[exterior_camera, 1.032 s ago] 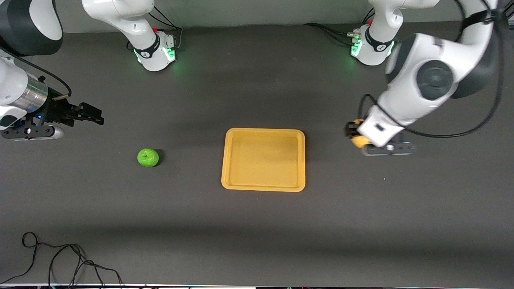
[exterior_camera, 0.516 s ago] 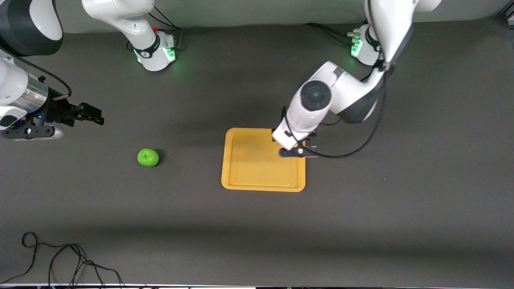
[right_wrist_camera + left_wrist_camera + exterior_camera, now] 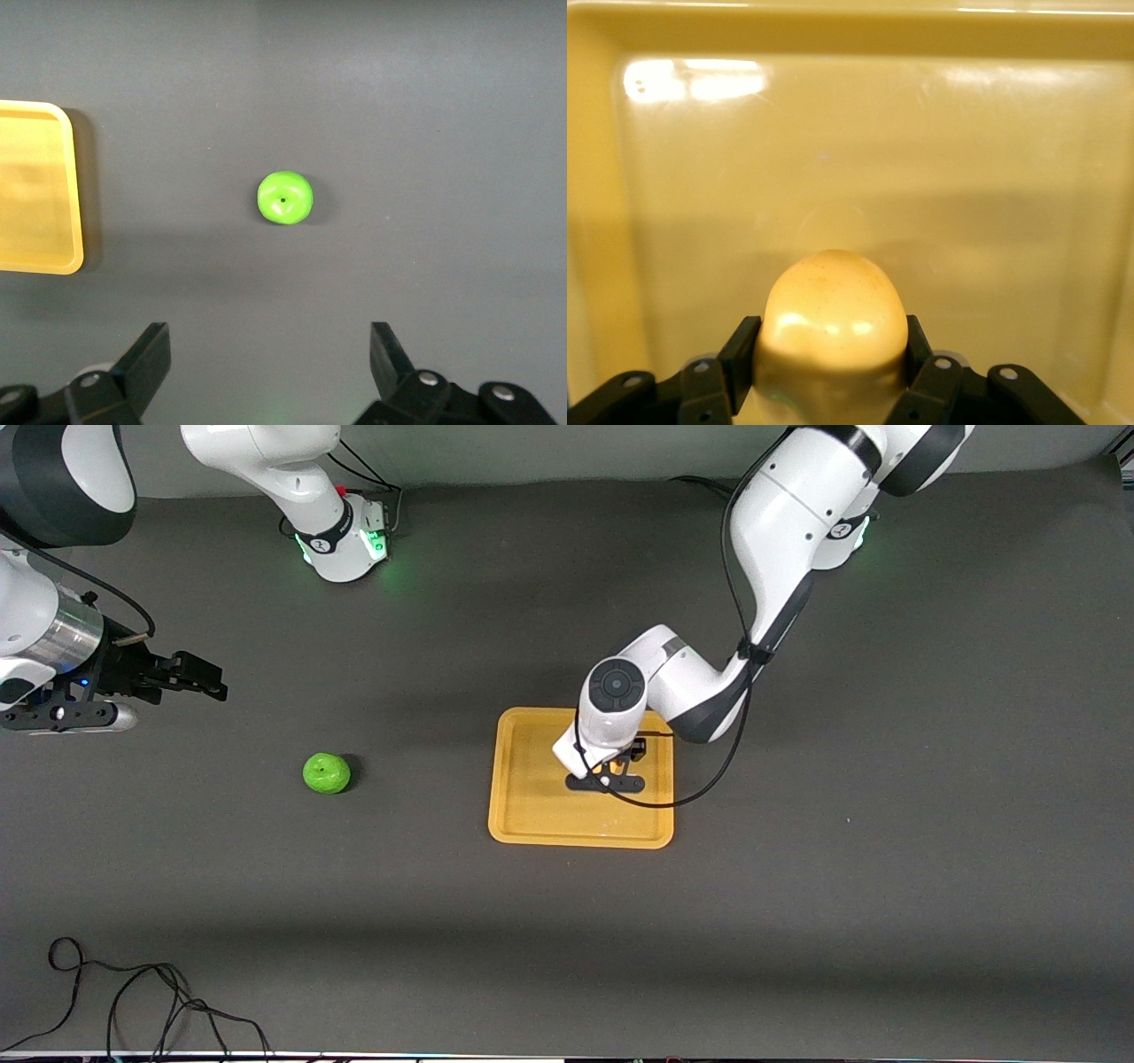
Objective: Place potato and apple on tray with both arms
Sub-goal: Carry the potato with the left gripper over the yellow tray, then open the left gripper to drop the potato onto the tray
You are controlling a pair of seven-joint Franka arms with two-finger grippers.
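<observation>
Dark grey matting covers the bench, with a loose black cable coiled at the corner nearest the front camera on the right arm's end. At the middle lies the tray, and the left gripper hangs low over its floor with the potato between its fingers. Those fingers are clamped on the potato's sides, its rounded end sticking out past them toward the tray floor.

The step in hand looks like setting the potato down. To do it well, the arm should lower until the potato all but rests on the floor, well inside the rim, then part the fingers slowly so the lumpy oval does not roll. Leaving space on the tray toward the right arm's end would help the second fruit.

The apple sits on the bench well apart from the tray, toward the right arm's end. The right gripper waits above the bench near it, fingers spread wide and empty.
</observation>
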